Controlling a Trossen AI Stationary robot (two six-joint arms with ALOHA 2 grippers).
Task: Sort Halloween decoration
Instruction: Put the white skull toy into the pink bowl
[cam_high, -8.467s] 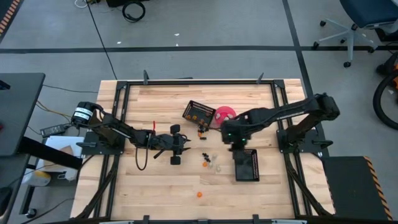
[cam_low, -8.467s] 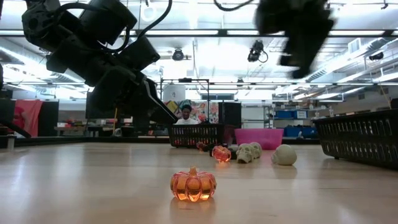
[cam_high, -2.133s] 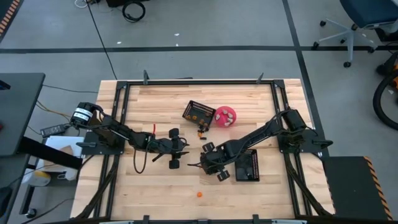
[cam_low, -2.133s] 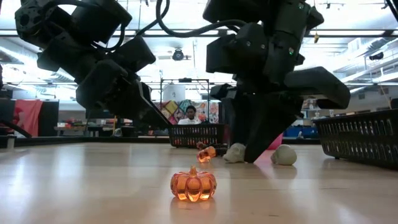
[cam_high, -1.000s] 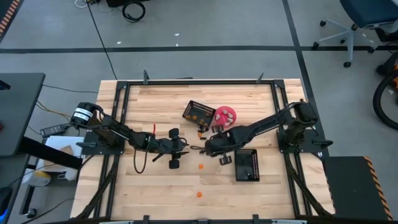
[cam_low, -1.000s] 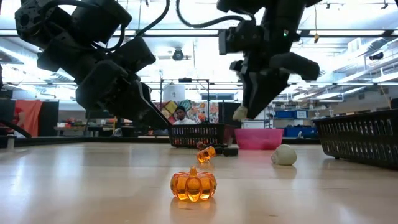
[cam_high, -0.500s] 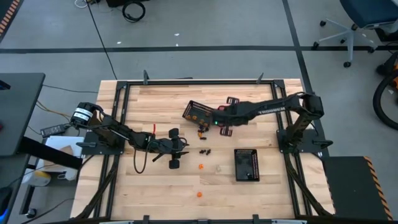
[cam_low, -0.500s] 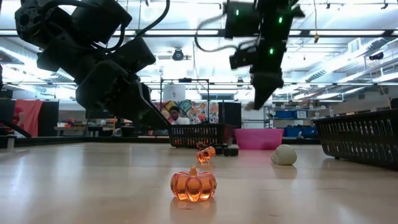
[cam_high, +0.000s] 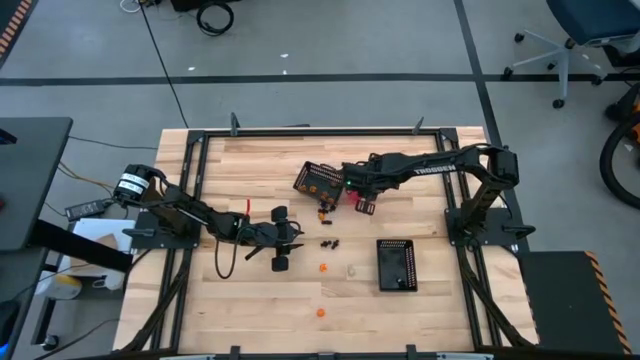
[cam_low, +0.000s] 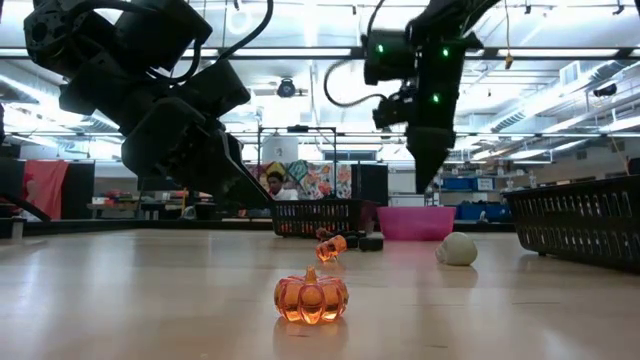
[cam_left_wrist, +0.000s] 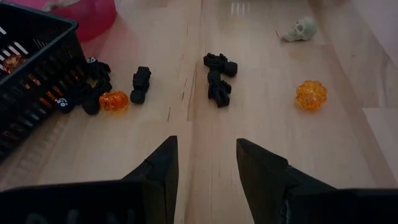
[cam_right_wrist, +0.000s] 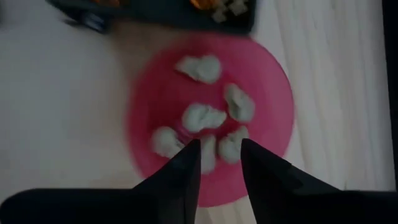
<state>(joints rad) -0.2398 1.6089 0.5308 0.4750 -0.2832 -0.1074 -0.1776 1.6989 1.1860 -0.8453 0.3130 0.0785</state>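
The right end effector (cam_right_wrist: 217, 155) has swung over pale, lumpy skulls (cam_right_wrist: 204, 117).

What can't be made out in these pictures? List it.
- Pink bowl, right wrist view: blurred; the pale pieces inside can't be identified.
- Same bowl, high view: mostly covered by the right gripper.
- Black mesh basket, left wrist view: cut off by the edge; contents mostly unseen.
- Second mesh basket, low view: cut off; mesh hides its contents.

Scattered orange, black, whitish trinkets (cam_left_wrist: 310, 95)
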